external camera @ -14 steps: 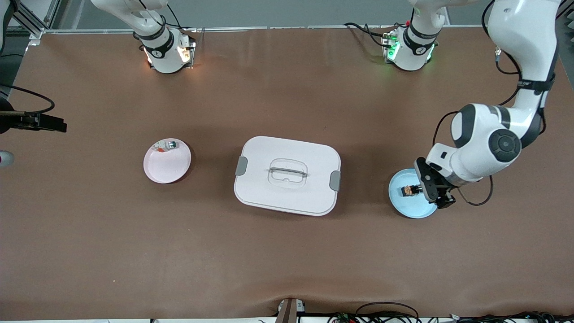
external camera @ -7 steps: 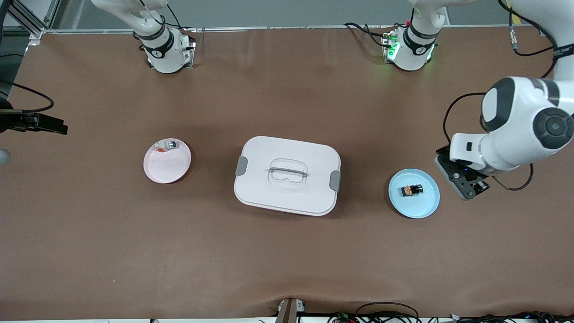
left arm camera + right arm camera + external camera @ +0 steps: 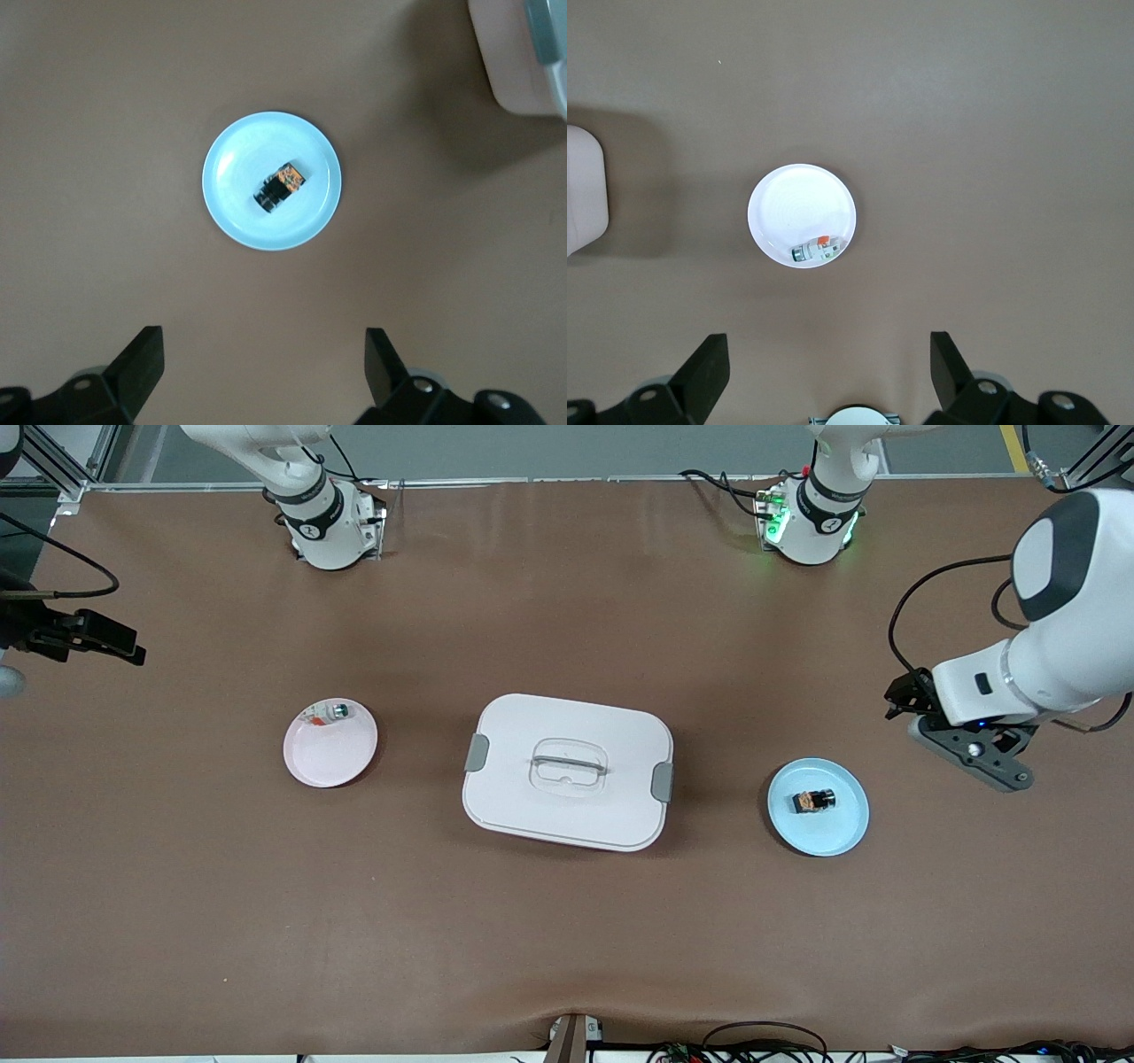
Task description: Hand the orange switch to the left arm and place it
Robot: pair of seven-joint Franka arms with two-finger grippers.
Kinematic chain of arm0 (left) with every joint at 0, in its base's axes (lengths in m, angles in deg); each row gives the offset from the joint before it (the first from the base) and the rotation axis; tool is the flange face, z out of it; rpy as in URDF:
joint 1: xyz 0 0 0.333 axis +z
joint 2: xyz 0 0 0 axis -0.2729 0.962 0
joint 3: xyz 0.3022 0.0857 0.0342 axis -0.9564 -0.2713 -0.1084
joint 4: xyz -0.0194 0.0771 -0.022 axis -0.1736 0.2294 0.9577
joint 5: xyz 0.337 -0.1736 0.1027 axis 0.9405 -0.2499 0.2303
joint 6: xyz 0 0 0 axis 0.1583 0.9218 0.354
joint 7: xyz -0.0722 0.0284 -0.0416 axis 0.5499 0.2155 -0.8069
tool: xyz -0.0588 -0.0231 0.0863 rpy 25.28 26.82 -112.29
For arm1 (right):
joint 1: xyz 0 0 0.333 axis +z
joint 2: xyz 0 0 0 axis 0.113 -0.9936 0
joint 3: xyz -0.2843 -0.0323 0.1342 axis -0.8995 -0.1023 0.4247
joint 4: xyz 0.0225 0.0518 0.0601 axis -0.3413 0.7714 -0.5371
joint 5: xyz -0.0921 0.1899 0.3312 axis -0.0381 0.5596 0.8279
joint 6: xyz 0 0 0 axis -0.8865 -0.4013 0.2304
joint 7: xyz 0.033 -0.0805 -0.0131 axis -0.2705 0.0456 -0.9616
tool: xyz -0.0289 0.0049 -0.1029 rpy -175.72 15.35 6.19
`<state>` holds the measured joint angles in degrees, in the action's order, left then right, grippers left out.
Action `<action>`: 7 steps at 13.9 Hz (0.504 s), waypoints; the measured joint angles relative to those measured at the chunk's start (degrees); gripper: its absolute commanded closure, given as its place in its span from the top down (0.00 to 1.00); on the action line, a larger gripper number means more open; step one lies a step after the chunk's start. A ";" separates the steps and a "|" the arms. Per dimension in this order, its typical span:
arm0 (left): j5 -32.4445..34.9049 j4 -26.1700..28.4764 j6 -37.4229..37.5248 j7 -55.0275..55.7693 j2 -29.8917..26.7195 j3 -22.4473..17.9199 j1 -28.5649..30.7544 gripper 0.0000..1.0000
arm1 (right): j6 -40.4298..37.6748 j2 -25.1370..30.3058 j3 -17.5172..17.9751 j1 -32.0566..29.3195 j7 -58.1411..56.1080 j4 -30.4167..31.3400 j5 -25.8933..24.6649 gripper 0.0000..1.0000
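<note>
Tiny black block with an orange face – the orange switch [image 3: 813, 801]. Lies on its side near the middle of a small round blue plate [image 3: 819, 841], touching nothing but the plate. In the left wrist view, shows the orange face at one end, mottled with darker marks, and a dark, rounded body trailing off at the other end. Far smaller than the plate beneath it.

Blue plate resting on the brown table [image 3: 567, 939], toward the left arm's end, well apart from the box [image 3: 567, 726]. Large, white, rounded-rectangular, with grey latches at its two short sides and a clear recessed handle in the lid; sits mid-table, lid on.

Toward the right arm's end, a pink plate [image 3: 323, 766] holding a small teal-and-silver piece [image 3: 337, 711] with a red bit, tucked against the rim farthest from the front camera.

Left gripper [image 3: 263, 341] – up in the air over bare table, off to the side of the blue plate toward the left arm's end, fingers spread wide and holding nothing. Right gripper [image 3: 826, 341] raised at the right arm's end of the table, looking down on the pink plate from well away, fingers likewise spread wide and empty.
</note>
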<state>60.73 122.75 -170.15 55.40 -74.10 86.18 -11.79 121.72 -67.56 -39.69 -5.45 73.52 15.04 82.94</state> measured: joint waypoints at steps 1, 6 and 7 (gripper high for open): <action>0.00 -0.61 1.04 4.15 -0.59 0.10 -0.07 1.00 | 0.14 -0.01 0.03 0.00 0.00 0.12 0.02 1.00; 0.00 -1.50 2.88 16.06 -3.97 0.02 -0.06 1.00 | 0.32 0.66 0.09 0.00 0.01 0.25 0.61 1.00; 0.00 -1.56 3.53 18.27 -4.82 -0.05 0.00 1.00 | 0.46 0.97 0.09 0.00 0.01 0.30 0.96 1.00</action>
<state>60.73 121.18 -166.62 73.68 -78.91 86.14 -11.79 122.18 -66.59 -39.61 -5.45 73.54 15.35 83.89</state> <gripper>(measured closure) 0.000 0.000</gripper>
